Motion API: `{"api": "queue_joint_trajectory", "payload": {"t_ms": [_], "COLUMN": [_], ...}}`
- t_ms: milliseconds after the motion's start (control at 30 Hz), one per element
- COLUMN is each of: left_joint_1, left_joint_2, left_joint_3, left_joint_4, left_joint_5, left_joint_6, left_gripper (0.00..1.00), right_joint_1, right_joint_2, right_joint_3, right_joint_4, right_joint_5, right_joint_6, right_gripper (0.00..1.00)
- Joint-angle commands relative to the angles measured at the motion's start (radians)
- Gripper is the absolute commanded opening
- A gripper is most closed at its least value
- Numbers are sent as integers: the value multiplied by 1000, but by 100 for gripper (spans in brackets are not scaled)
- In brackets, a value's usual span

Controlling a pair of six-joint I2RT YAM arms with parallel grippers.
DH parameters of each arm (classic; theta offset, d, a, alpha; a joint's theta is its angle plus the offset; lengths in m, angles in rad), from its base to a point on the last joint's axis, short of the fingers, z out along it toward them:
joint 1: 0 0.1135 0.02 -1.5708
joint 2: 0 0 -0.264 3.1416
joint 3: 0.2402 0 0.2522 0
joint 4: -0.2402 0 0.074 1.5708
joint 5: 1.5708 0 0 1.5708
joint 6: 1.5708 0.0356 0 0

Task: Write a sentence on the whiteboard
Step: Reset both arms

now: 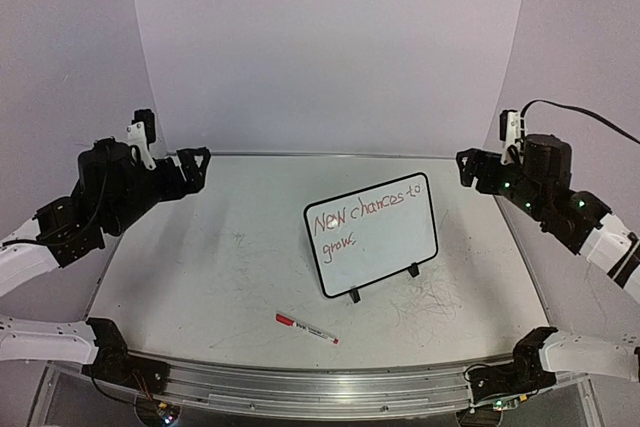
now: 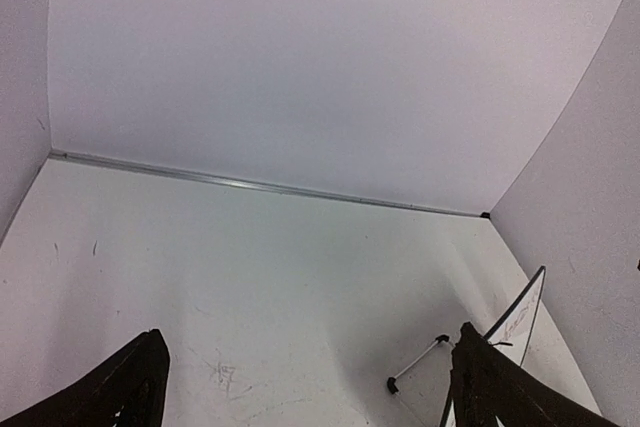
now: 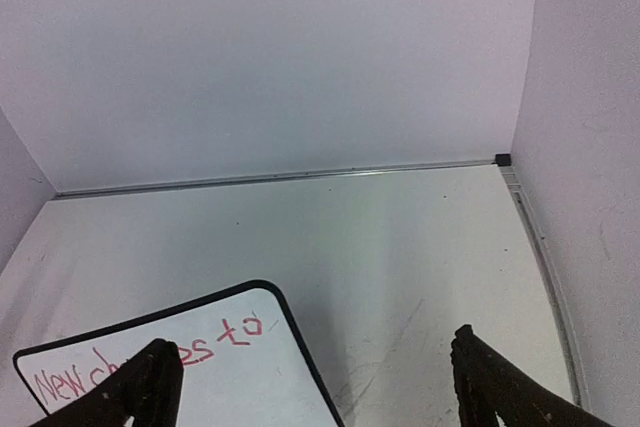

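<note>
- Lilac backdrop (image 1: 330,47) is filling the upper half of the top view and curving down to meet the table's far edge.
- White table (image 1: 200,277), scuffed with grey marks, is spreading across the middle and lower part of that view, with a metal rail running along its near edge.
- Left arm (image 1: 100,197), black at the wrist and white lower down, is reaching in from the left edge of the frame. It is hanging above the table's left side.
- Right arm (image 1: 560,197) is reaching in from the right edge in the same way, and is hanging above the table's right side.
- Whiteboard (image 1: 385,247) is standing right of centre on its two black feet, leaning back and turned a little. It is carrying red handwriting that seems to read "New chances to grow". It is also showing at the lower left of the right wrist view (image 3: 250,367) and edge-on at the lower right of the left wrist view (image 2: 525,317).
- Left gripper (image 1: 200,169) is pointing toward the frame's centre. Its fingers (image 2: 130,392) are spreading wide and gripping nothing.
- Right gripper (image 1: 464,169) is facing it from the other side, well apart from the board. Its fingers (image 3: 500,387) are likewise spreading wide around bare air.
- Marker (image 1: 307,328), red-capped with a white barrel, is lying flat at lower centre, near the board's lower left corner but apart from it.
</note>
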Motion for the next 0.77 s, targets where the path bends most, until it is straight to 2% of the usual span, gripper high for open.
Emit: {"api": "queue_joint_trajectory", "payload": {"t_ms": [0, 267, 733], "left_joint_1": [3, 3, 3], "left_joint_2": [-80, -217, -194], "left_joint_3": [116, 145, 156], "left_joint_4": [14, 92, 95], "left_joint_5": [-36, -77, -74], "left_joint_6": [112, 163, 177], "left_gripper": [99, 100, 99], "right_joint_1": [-8, -9, -8], "right_joint_2": [-99, -288, -364], "right_joint_3": [103, 113, 77], "right_joint_4": [-31, 15, 38], "right_joint_5": [71, 42, 64], "right_joint_6": [-67, -101, -69], "right_gripper": [98, 98, 98]}}
